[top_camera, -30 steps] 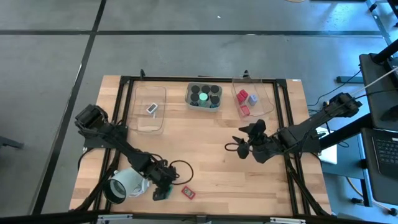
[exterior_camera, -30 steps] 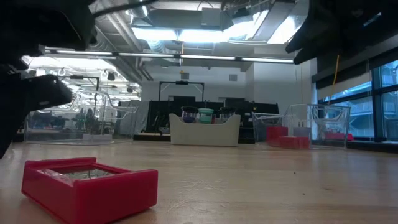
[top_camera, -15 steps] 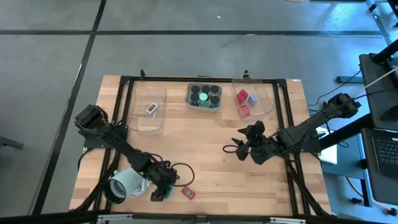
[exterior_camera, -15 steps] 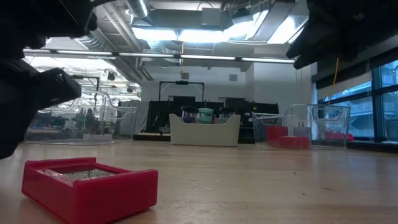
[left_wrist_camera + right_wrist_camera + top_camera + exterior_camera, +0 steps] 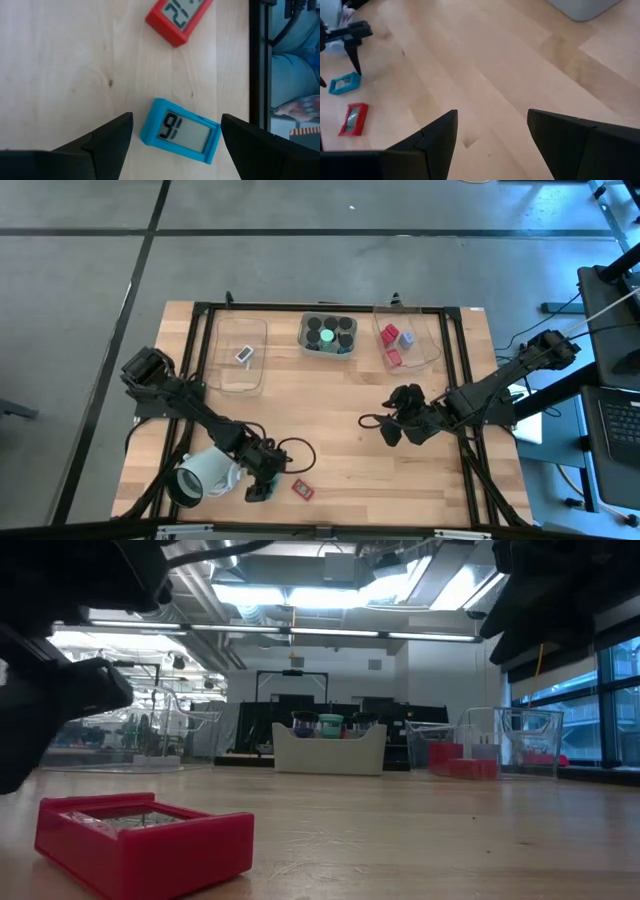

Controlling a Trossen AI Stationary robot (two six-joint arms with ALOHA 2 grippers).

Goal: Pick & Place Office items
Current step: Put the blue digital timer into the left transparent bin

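**Left pincer open above the blue timer**

The blue timer [image 5: 180, 132] lies flat on the bench [image 5: 330, 410] near its front edge, display up, showing dark digits. The left pincer [image 5: 259, 488] hangs right over it with its fingers [image 5: 107, 137] spread wide, one on each side of the timer and not touching it. Just beside it lies the red timer [image 5: 302, 489], also flat and display up; in the low view it fills the near foreground [image 5: 143, 840]. Close on the other side of the left pincer a large pale hollow cylinder [image 5: 200, 477] lies on its side.

The right pincer [image 5: 393, 428] hovers over bare wood right of the bench's middle, well apart from both timers, its fingers [image 5: 435, 137] open with nothing between them.

Along the far edge stand three containers: a clear tray [image 5: 226, 370] holding one small white rectangle [image 5: 244, 355], a pale tub [image 5: 306, 343] of short black cylinders [image 5: 344, 339] with one green-topped [image 5: 328, 336], and another clear tray [image 5: 428, 345] holding red blocks [image 5: 388, 334] and a pale blue cube [image 5: 406, 339].
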